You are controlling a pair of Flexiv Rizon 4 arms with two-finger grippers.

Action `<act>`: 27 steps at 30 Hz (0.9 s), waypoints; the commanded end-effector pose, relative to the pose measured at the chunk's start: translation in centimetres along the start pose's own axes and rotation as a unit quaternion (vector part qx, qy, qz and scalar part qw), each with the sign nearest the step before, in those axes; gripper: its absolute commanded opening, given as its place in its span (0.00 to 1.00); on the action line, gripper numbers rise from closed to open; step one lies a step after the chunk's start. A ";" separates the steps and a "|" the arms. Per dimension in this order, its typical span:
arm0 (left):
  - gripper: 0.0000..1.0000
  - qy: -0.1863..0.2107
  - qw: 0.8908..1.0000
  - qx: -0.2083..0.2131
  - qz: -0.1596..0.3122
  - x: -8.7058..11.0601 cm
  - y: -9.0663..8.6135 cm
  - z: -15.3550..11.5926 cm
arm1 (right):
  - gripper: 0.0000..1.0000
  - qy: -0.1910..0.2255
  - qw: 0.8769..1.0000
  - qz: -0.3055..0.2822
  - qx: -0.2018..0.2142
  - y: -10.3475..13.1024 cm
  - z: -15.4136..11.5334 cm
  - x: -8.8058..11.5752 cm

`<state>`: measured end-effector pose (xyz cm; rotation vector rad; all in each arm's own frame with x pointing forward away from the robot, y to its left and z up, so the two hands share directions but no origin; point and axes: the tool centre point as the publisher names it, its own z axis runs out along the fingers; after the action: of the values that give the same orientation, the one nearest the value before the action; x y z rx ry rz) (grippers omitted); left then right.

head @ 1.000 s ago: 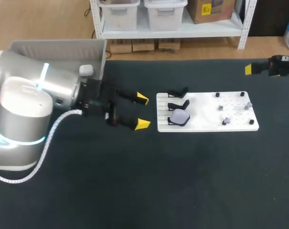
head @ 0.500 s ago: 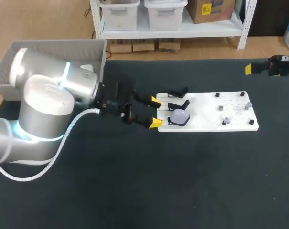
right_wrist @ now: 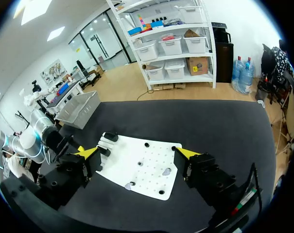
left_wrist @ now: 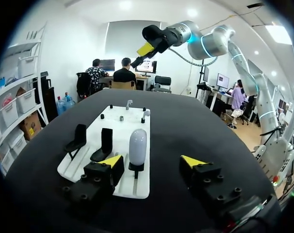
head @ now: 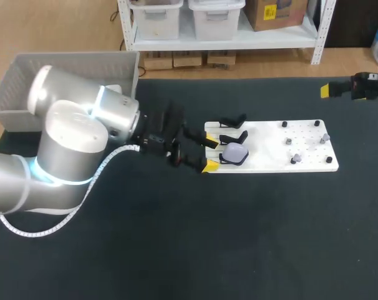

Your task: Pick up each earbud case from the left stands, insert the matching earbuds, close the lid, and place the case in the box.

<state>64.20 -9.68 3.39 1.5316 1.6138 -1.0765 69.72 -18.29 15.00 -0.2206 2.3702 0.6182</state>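
A lavender earbud case (head: pixel 235 154) stands upright on the nearest of three black stands at the left end of a white board (head: pixel 270 164). My left gripper (head: pixel 208 154) is at that board edge, open. The case (left_wrist: pixel 138 147) sits just ahead of and between its yellow tips, closer to one finger, and neither tip touches it. The other two stands (head: pixel 233 129) are empty. Small lavender earbuds (head: pixel 325 136) sit on pegs at the board's right end. My right gripper (head: pixel 329 90) hangs open at the far right, away from the board (right_wrist: pixel 147 167).
A grey box (head: pixel 26 78) stands at the table's back left corner, behind my left arm. Several black pegs (head: pixel 284 124) stick up from the board's right half. The dark table surface (head: pixel 238 237) stretches in front of the board.
My left arm has swung right from beside the box to the board's left edge, and its fingers have drawn somewhat closer together. The right arm has not moved.
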 end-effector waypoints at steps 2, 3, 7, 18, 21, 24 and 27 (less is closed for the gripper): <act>0.72 -0.001 1.000 0.001 0.001 0.1 0.8 0.6 | 1.00 0.000 1.000 0.000 -0.001 -0.1 0.1 0.0; 0.72 -0.001 1.000 0.001 0.001 0.1 0.9 0.7 | 1.00 0.000 1.000 0.000 -0.001 -0.1 0.1 0.0; 0.68 -0.003 1.000 0.003 0.001 0.0 0.9 1.1 | 1.00 0.000 1.000 0.000 -0.001 -0.1 0.1 0.0; 0.75 -0.009 1.000 0.010 0.000 0.2 1.4 2.2 | 1.00 0.000 1.000 0.000 -0.001 -0.1 0.1 0.0; 0.77 -0.009 1.000 0.012 0.000 0.2 1.5 2.4 | 1.00 0.000 1.000 0.000 -0.001 -0.1 0.1 0.0; 0.76 -0.010 1.000 0.012 -0.001 0.2 1.6 2.5 | 1.00 0.000 1.000 0.000 -0.001 -0.1 0.1 0.0; 0.73 -0.010 1.000 0.013 0.000 0.2 1.7 2.6 | 1.00 0.000 1.000 0.000 -0.001 -0.1 0.1 0.0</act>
<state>65.32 -11.72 1.99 1.5279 1.5940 -1.1096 69.72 -18.29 15.00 -0.2206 2.3702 0.6182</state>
